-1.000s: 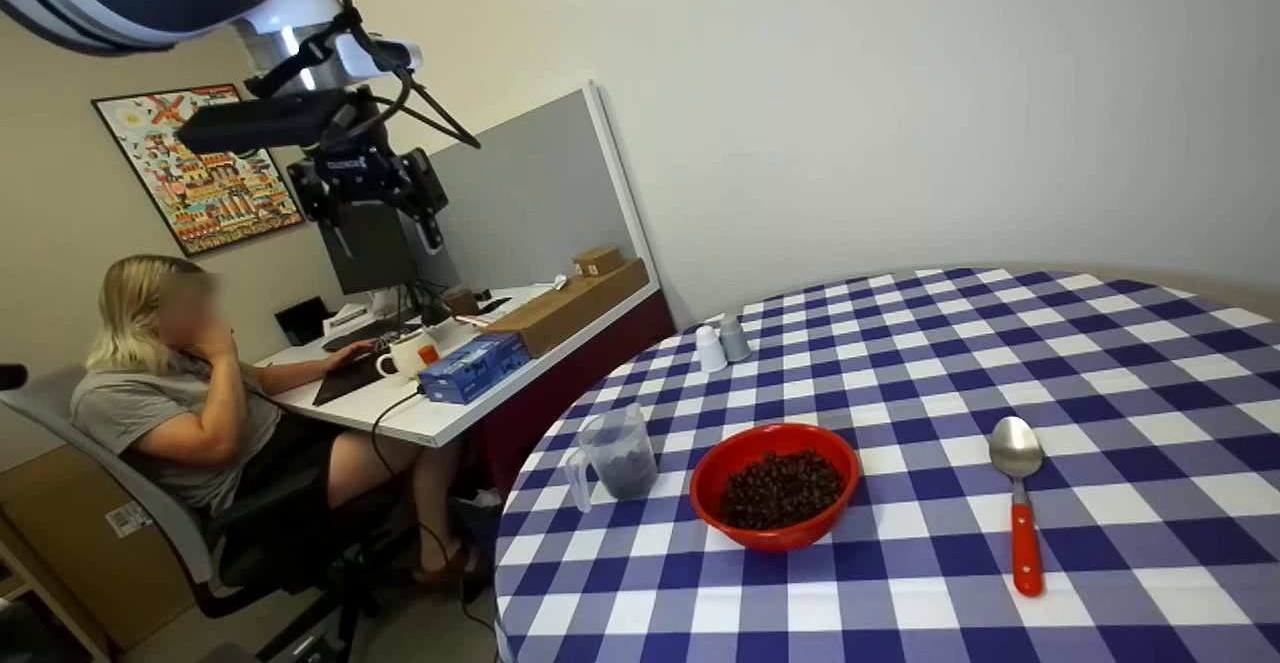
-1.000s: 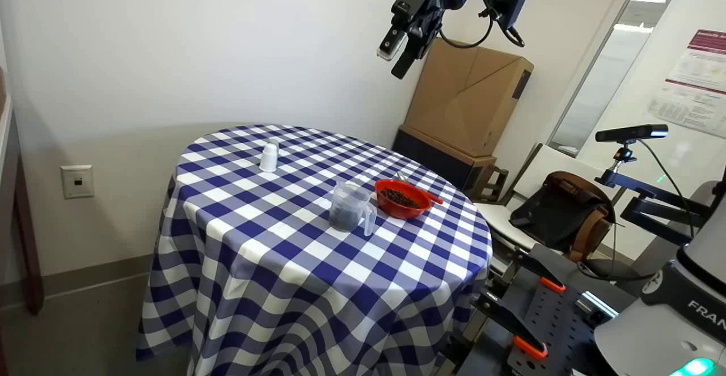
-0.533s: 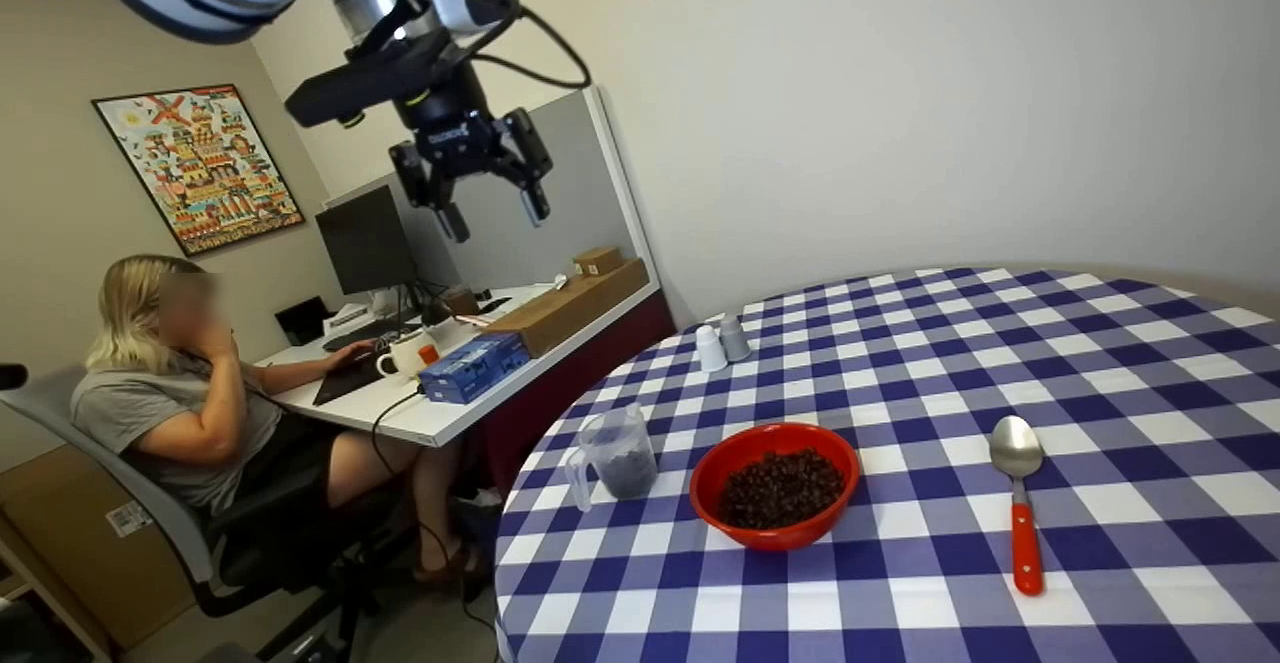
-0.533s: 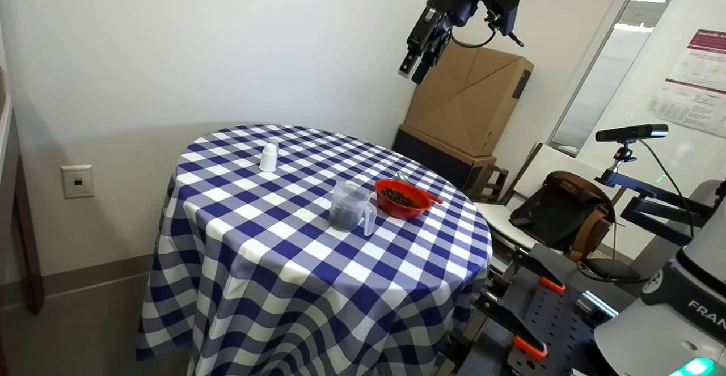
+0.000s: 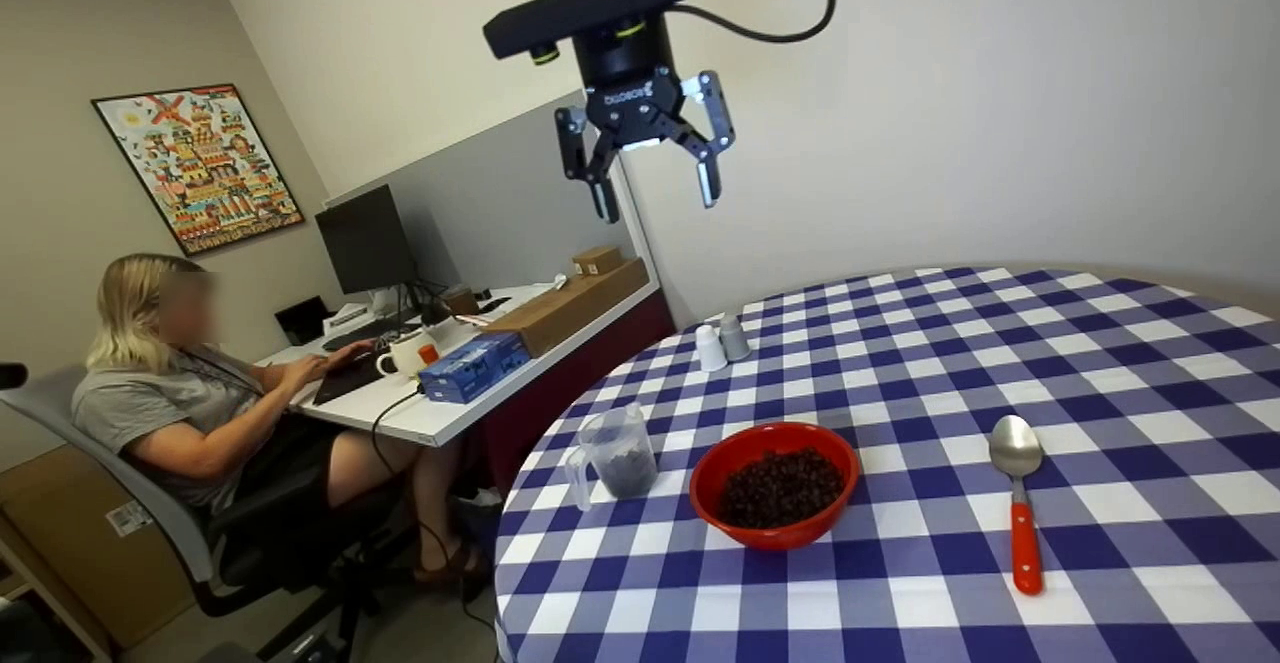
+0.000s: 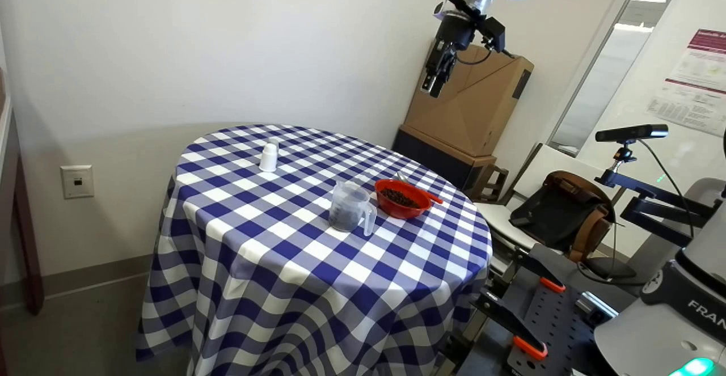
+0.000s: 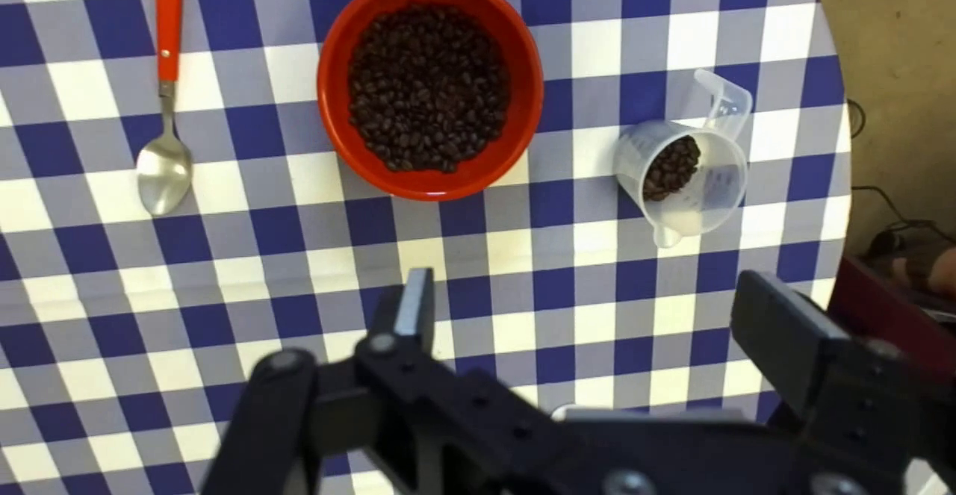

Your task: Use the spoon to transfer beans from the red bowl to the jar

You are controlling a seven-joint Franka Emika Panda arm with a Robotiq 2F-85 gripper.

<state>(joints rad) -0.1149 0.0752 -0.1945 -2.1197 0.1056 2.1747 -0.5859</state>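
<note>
Spoon [image 7: 167, 88]: lying on the tabletop [image 7: 299, 286], apart from the red bowl [image 7: 429, 189]; I'm judging this the reach before pickup.
Tool [image 5: 658, 205]: hanging above, jaws apart, holding nothing.
Red handle [image 7: 169, 25]: I'm reckoning on lining up over it next, then lowering and closing.
Jar [image 7: 635, 163]: the wrist view is showing beans [image 7: 672, 168] inside; both exterior views are blurring them to grey.

Red bowl [image 7: 526, 92] of beans [image 7: 429, 88] between spoon [image 7: 166, 90] and part-filled clear jar [image 7: 718, 172]
</note>
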